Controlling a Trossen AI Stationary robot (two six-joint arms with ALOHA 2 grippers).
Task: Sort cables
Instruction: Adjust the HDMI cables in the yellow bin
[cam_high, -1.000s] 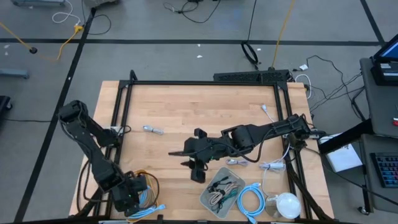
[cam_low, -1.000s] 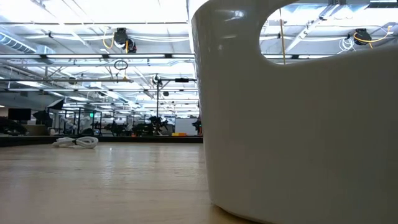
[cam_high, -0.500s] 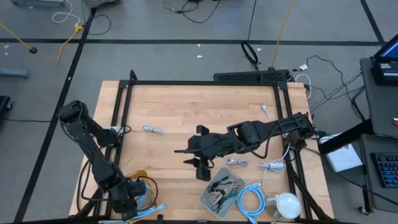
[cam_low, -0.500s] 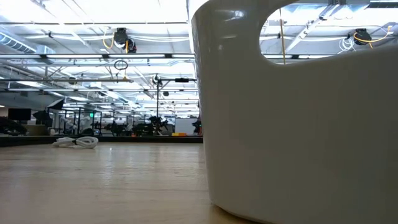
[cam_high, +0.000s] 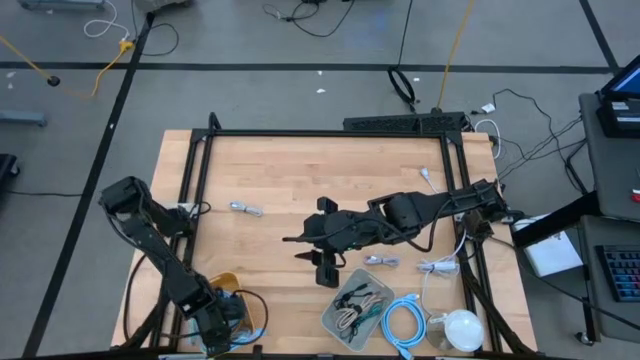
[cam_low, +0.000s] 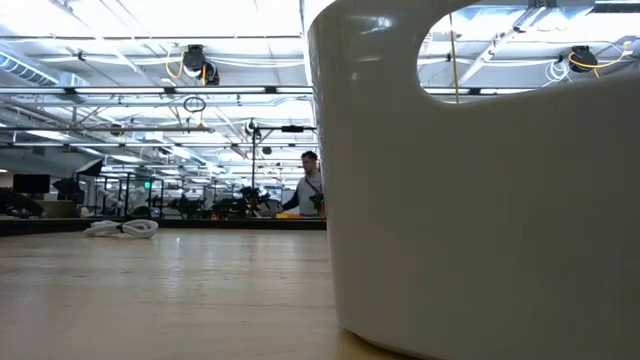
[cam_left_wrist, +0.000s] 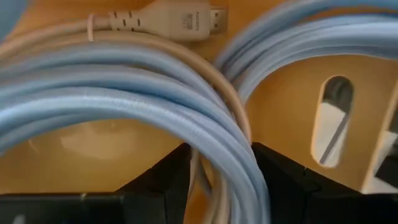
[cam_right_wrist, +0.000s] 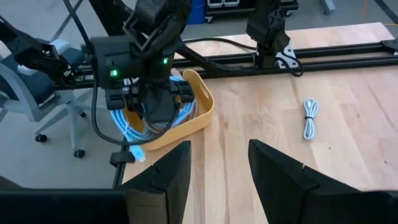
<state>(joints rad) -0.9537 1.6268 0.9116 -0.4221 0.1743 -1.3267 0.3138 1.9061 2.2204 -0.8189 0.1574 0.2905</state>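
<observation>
My left gripper (cam_high: 222, 318) reaches down into the yellow bin (cam_high: 222, 283) at the table's near left corner. It is part open around a light-blue cable loop (cam_left_wrist: 124, 93), and a second light-blue loop (cam_left_wrist: 298, 43) lies beside it. A beige plug (cam_left_wrist: 168, 22) rests on the loops. My right gripper (cam_high: 322, 268) is open and empty above the table's middle, next to the grey bin (cam_high: 332, 318) that holds thin dark and beige bundles. Another light-blue loop (cam_high: 400, 322) lies right of that bin. My left gripper has several strands of the light-blue loop's rim (cam_left_wrist: 227, 168) between its two fingers. The fingers (cam_left_wrist: 165, 183) come from above, pointing down into the yellow bin, and lie across the strands. The loop lies on the bin's floor (cam_left_wrist: 292, 106), one plug end hanging over the wall (cam_right_wrist: 137, 152).
Small pale bundles lie on the wood at the left (cam_high: 245, 208), far right (cam_high: 427, 175) and right (cam_high: 437, 266), with a grey one (cam_high: 380, 260) by the right gripper. A round white object (cam_high: 460, 325) sits at the near right. The bin's white wall (cam_low: 480, 200) fills the right half of the low view; a person (cam_low: 310, 185) stands far behind.
My left gripper has shifted a little down and toward the table's near edge inside the yellow bin, and its arm has swung with it. My right gripper has risen slightly. A person has come into the low view far behind the table.
</observation>
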